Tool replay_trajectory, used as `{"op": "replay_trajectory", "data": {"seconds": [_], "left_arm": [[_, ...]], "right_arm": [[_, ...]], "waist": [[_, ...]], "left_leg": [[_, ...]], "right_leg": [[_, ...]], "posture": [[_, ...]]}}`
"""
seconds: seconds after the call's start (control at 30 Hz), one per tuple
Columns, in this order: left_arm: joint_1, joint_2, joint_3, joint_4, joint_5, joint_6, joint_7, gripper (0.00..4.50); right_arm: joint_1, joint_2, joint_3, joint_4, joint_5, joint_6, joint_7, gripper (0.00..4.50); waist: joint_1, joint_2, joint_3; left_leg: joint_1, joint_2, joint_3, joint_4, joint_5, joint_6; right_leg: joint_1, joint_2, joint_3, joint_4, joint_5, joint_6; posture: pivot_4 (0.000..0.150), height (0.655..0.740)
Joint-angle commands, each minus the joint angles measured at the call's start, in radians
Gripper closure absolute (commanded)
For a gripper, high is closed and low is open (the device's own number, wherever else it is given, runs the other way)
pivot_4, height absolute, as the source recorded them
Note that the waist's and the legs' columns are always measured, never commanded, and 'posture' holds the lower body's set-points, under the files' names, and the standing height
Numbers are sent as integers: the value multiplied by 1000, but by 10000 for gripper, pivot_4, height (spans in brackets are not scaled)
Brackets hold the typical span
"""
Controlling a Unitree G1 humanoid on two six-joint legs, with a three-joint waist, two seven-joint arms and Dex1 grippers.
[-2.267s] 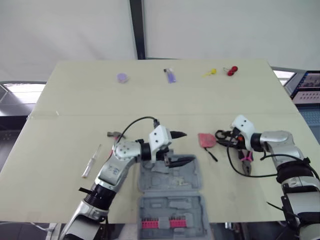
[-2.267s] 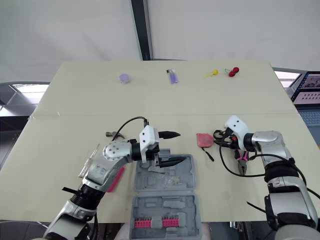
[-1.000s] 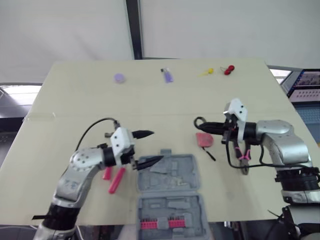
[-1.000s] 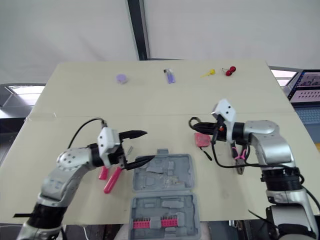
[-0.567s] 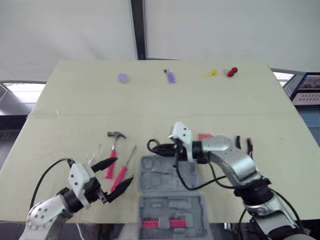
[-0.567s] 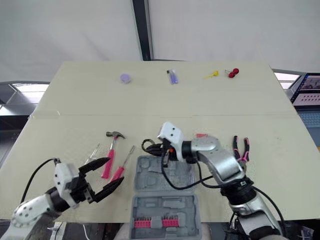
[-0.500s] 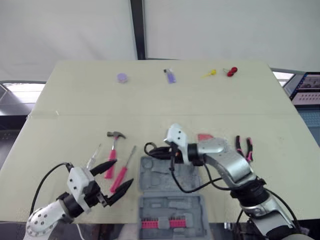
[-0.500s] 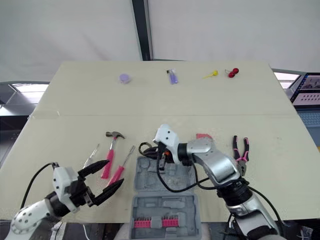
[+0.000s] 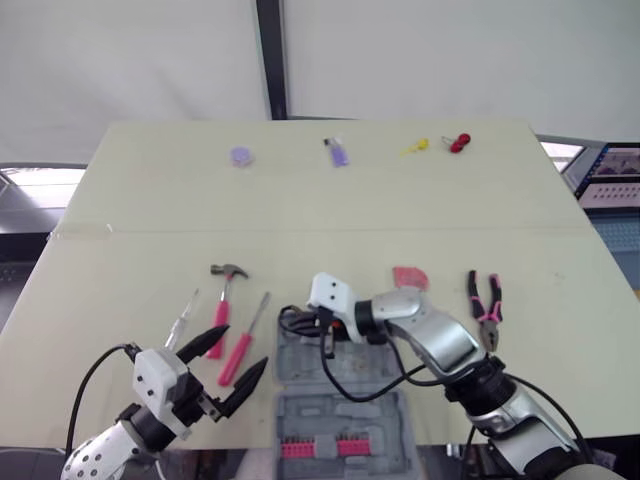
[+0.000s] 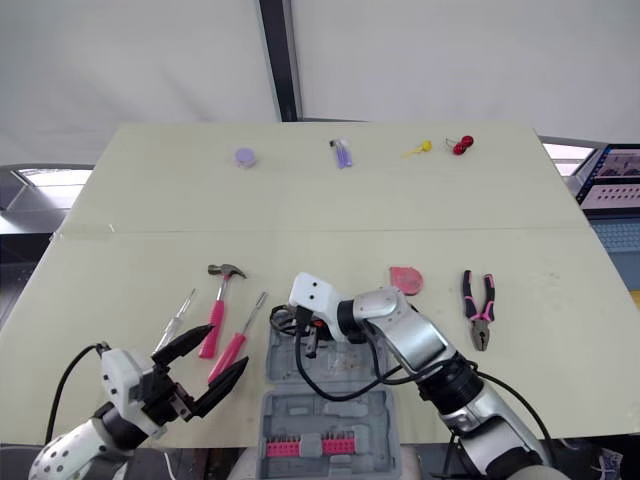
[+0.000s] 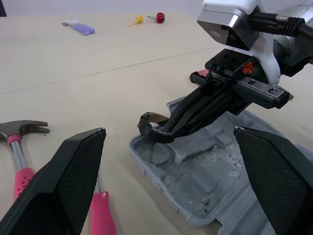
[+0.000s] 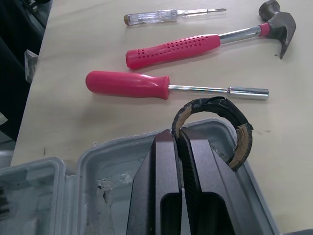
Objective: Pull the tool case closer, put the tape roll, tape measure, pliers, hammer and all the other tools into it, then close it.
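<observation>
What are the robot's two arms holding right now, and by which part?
The right end effector pinches the tape roll by its band, at the edge of the ring. The left end effector is open and holds nothing.

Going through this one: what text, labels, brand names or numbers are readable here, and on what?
None can be read.
Screen at the far right of the eye views: its content is too small to read.
Tool case, tape roll, hammer: no label, brand or number visible.

head stereo: high, facing down over table (image 9: pixel 330 220) | wrists: low, close, share tool case (image 11: pixel 205 196)
</observation>
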Motion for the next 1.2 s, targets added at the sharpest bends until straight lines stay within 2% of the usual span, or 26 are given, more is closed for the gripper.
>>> {"op": "replay_trajectory", "data": {"seconds": [0.03,1.2], "left_arm": [[24,-2,0,-31,-10,-24,10,0],[-1,10,10,12,-9,-26,37,0]], "right_arm": [[-8,16,13,-8,-12,-17,-3,44504],[11,43,32,86,-80,-59,-3,44504]], "waist": [[0,0,0],[0,0,0]], "left_leg": [[0,0,0,0,0,0],[0,4,1,0,-1,-2]], "right_leg": [[0,0,0,0,0,0],[-1,4,1,0,0,-2]], "posture": [[1500,7400],[1500,7400]]}}
